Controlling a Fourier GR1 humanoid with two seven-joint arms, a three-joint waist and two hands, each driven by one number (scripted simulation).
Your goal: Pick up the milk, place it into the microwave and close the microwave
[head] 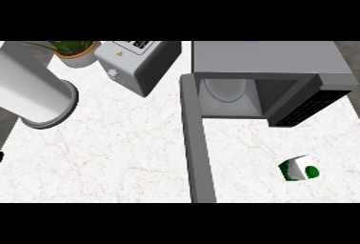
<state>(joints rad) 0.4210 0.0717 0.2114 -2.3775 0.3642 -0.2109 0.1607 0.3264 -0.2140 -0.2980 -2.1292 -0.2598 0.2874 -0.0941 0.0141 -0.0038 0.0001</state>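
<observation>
Milk (pixel 299 168) on counter (pixel 126 143), microwave (pixel 271 59) door (pixel 197 143) open

Only one bit of the body is in frame: the left hand (pixel 1 157), a small black sliver right at the left edge of the head view, roughly two thirds of the way down. It's plain dark black with a matt look. The frame edge cuts it off, so its outline can't be told. It's too small to make out markings, screws or cabling.
</observation>
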